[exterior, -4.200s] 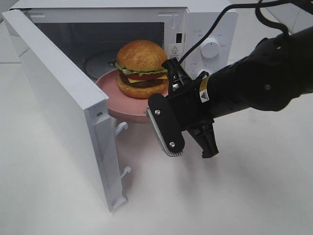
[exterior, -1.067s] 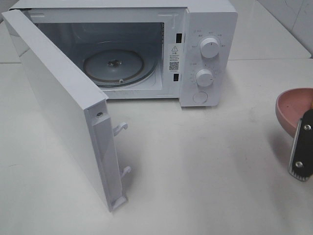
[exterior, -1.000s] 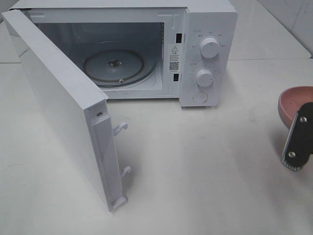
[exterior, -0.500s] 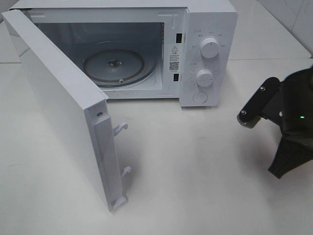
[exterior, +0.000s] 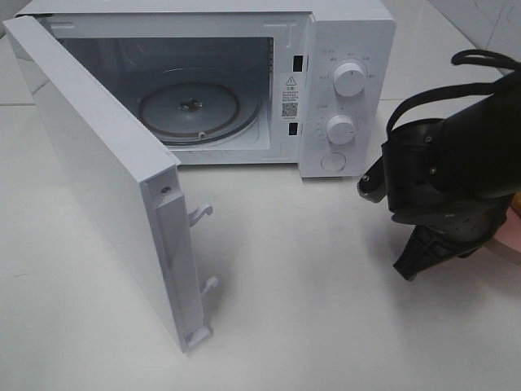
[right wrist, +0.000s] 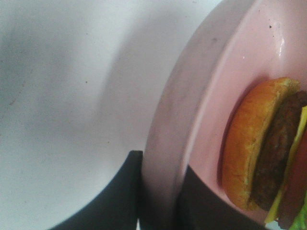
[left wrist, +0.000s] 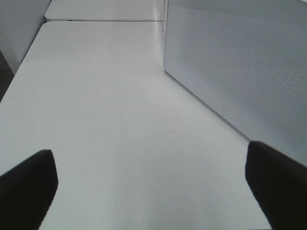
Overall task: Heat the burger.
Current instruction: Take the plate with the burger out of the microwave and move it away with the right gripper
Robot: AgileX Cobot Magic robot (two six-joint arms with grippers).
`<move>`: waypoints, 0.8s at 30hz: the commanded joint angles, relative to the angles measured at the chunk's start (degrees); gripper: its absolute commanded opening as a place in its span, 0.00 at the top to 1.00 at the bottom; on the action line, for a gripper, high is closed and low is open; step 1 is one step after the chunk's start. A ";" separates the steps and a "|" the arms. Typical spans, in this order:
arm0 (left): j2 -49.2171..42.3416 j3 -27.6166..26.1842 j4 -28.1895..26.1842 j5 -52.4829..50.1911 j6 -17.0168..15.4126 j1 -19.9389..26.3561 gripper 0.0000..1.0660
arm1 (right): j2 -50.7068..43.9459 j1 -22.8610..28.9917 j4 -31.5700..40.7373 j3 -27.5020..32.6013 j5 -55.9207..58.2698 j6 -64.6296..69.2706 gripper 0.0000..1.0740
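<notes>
In the right wrist view the burger (right wrist: 259,148), golden bun over a dark patty with cheese and lettuce edges, lies on a pink plate (right wrist: 225,62). My right gripper (right wrist: 160,196) is shut on the plate's rim, one dark finger on each side. From the high camera the black right arm (exterior: 448,179) stands right of the microwave (exterior: 342,49); only a bit of the burger's bun and a pink sliver of plate (exterior: 513,232) show at the frame edge. My left gripper (left wrist: 153,182) is open over bare table.
The microwave's door (exterior: 106,179) stands wide open toward the front left. Its glass turntable (exterior: 191,110) is bare. Two control knobs (exterior: 348,80) sit on the right panel. White tabletop (exterior: 309,309) lies in front of the oven.
Several seconds ago the burger and plate were at the oven mouth. Then only the plate rim and a finger showed at the right edge; the right arm has since swung leftward into view.
</notes>
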 commanded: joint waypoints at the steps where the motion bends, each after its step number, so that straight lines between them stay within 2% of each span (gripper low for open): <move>1: -1.03 0.17 0.00 -0.46 0.00 0.06 0.06 | 3.55 -0.29 -3.38 -0.46 2.92 2.18 0.99; 19: -1.03 0.17 0.00 -0.46 0.00 0.06 0.06 | 14.09 -0.97 -6.25 -0.46 1.83 10.60 0.92; 21: -1.03 0.17 0.00 -0.46 0.00 0.06 0.06 | 14.50 -0.97 -6.36 -0.46 1.32 10.60 0.84; 23: -1.03 0.17 0.00 -0.46 0.00 0.06 0.06 | 14.50 -0.97 -6.36 -0.46 1.09 10.60 0.81; 24: -1.03 0.17 0.00 -0.46 0.00 0.06 0.06 | 14.44 -0.97 -6.30 -0.46 0.97 10.43 0.75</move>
